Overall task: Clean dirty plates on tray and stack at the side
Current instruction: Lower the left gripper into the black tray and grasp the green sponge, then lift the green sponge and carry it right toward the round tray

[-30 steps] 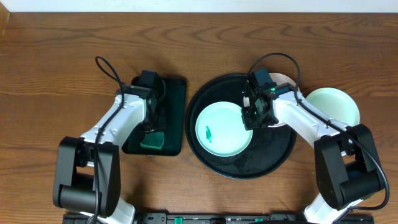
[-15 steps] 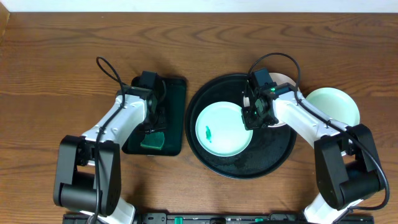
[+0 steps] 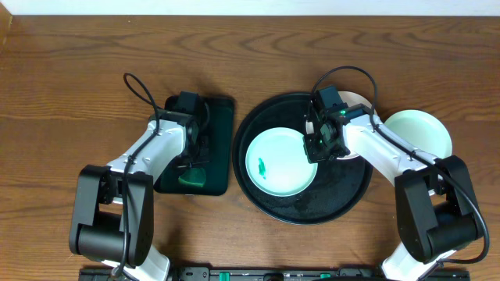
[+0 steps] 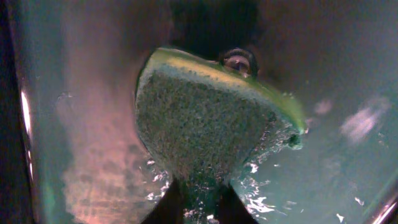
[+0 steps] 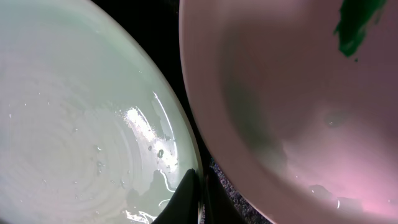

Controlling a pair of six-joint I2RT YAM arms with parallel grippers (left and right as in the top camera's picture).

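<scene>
Since before, left gripper (image 3: 190, 165) has clenched on sponge (image 3: 192, 179) in green tray (image 3: 219, 117), right gripper (image 3: 321, 145) pinches mint plate (image 3: 277, 168) rim on black tray (image 3: 312, 208), left wrist: fingers (image 4: 163, 209) squeeze sponge, right wrist: fingertips (image 5: 185, 198) clamp mint plate rim beside smeared white plate (image 5: 292, 106).

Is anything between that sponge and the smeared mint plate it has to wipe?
Nothing visible does. The sponge sits in the green tray, the mint plate in the black tray beside it; only low rims lie between. The right arm is at its far edge.

No legible text or markings anywhere.
</scene>
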